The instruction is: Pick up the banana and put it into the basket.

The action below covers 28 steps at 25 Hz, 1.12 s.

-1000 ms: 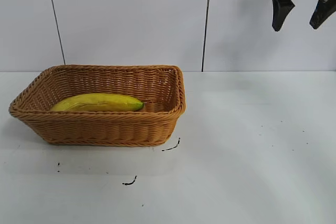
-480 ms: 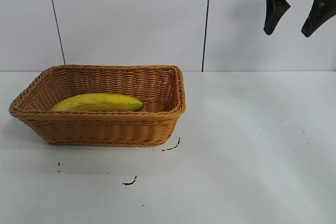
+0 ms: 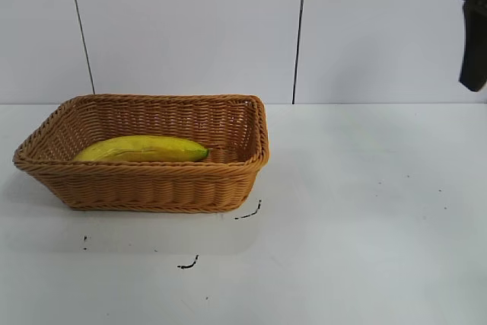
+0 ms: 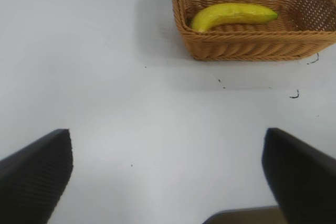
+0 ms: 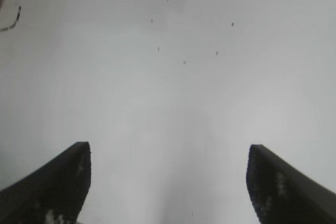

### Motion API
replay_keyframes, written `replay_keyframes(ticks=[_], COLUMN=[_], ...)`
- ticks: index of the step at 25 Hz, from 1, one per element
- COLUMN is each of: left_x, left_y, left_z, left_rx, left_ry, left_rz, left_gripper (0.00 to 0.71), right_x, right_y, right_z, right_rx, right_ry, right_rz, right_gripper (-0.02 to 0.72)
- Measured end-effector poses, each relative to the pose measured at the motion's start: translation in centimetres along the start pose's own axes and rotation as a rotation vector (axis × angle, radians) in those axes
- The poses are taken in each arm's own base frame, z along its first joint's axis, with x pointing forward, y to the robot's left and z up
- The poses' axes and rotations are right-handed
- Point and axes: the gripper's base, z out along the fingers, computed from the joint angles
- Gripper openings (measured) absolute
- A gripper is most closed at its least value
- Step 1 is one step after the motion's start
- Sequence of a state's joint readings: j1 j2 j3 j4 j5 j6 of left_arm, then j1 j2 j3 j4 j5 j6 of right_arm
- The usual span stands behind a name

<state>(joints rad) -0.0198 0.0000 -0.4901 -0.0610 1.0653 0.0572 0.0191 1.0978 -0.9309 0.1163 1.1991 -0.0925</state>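
The yellow banana (image 3: pixel 143 148) lies flat inside the tan wicker basket (image 3: pixel 152 184) at the left of the table. Both also show in the left wrist view, the banana (image 4: pixel 232 14) in the basket (image 4: pixel 247 48) far from the gripper. My left gripper (image 4: pixel 168 145) is open and empty, well back from the basket over bare table. My right gripper (image 5: pixel 168 153) is open and empty, high over the right side of the table. Only one dark finger (image 3: pixel 473 36) of it shows at the right edge of the exterior view.
The white table (image 3: pixel 358 211) carries small black marks (image 3: pixel 248 213) in front of the basket and a few specks at the right. A grey panelled wall (image 3: pixel 190 28) stands behind the table.
My right gripper has moved to the right and toward the camera, mostly out of the exterior view. The banana and basket have not moved.
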Motion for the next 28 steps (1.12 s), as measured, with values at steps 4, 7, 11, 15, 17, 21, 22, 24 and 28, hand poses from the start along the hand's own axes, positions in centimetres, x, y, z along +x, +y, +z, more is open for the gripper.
replay_keyframes(ticks=[4, 7, 11, 15, 17, 21, 22, 24, 28], left_x=[0.0, 0.0, 0.0, 0.0, 0.0, 0.0, 0.0, 0.0, 0.0], left_y=[0.0, 0.0, 0.0, 0.0, 0.0, 0.0, 0.0, 0.0, 0.0], left_z=[0.0, 0.0, 0.0, 0.0, 0.0, 0.0, 0.0, 0.0, 0.0], left_rx=[0.000, 0.000, 0.000, 0.000, 0.000, 0.000, 0.000, 0.000, 0.000], left_ry=[0.000, 0.000, 0.000, 0.000, 0.000, 0.000, 0.000, 0.000, 0.000], left_rz=[0.000, 0.000, 0.000, 0.000, 0.000, 0.000, 0.000, 0.000, 0.000], left_gripper=[0.695, 0.695, 0.695, 0.695, 0.695, 0.695, 0.695, 0.695, 0.695], right_x=[5.3, 9.0, 13.1, 15.9, 16.8, 18.3, 18.6, 18.7, 18.7], right_y=[0.3, 0.4, 0.4, 0.4, 0.4, 0.5, 0.5, 0.5, 0.5], right_z=[-1.3, -1.6, -1.3, -1.8, -2.2, -2.7, -2.8, -2.9, -2.9], right_rx=[0.017, 0.037, 0.075, 0.100, 0.106, 0.112, 0.112, 0.112, 0.112], right_ry=[-0.174, -0.331, -0.510, -0.645, -0.710, -0.812, -0.828, -0.838, -0.839], right_rz=[-0.013, -0.026, -0.049, -0.050, -0.046, -0.050, -0.049, -0.049, -0.049], right_gripper=[0.583, 0.583, 0.583, 0.583, 0.583, 0.583, 0.583, 0.583, 0.583])
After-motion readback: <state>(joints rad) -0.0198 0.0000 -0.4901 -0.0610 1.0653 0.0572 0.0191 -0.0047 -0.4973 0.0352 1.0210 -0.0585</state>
